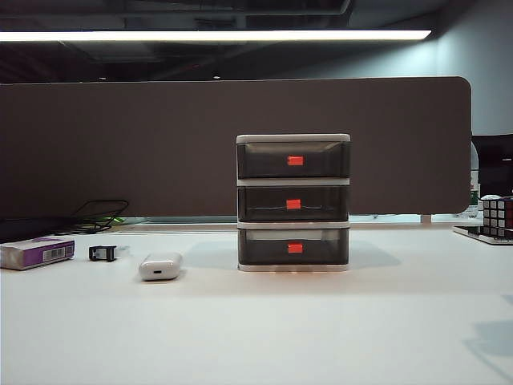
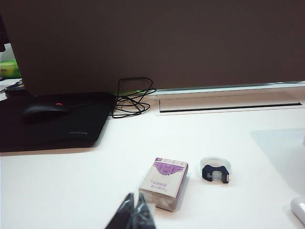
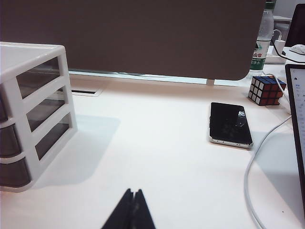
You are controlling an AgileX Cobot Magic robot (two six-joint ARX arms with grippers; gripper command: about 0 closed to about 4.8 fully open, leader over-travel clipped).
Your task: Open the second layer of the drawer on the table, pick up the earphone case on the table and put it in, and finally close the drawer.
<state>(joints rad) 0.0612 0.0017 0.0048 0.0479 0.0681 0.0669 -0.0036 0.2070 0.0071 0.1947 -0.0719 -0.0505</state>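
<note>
- Nothing is done yet: on the tabletop (image 1: 337, 337), the drawer (image 1: 293, 202) stands toward the far edge, its second layer (image 1: 293, 204) shut.
- Earphone case (image 1: 160, 265) lies left of it.
- Left hand (image 2: 132, 213) and right hand (image 3: 132, 211) are pinched closed, empty, near the front edge.

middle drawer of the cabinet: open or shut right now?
Shut. The second layer of the drawer sits flush with the top and bottom fronts in the exterior view; the earphone case lies on the table.

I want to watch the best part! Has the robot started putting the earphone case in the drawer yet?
Not yet. All three drawers look closed, including the middle drawer. The earphone case lies on the table left of the cabinet. The left gripper and right gripper are shut, holding nothing. Everything is left.
</note>
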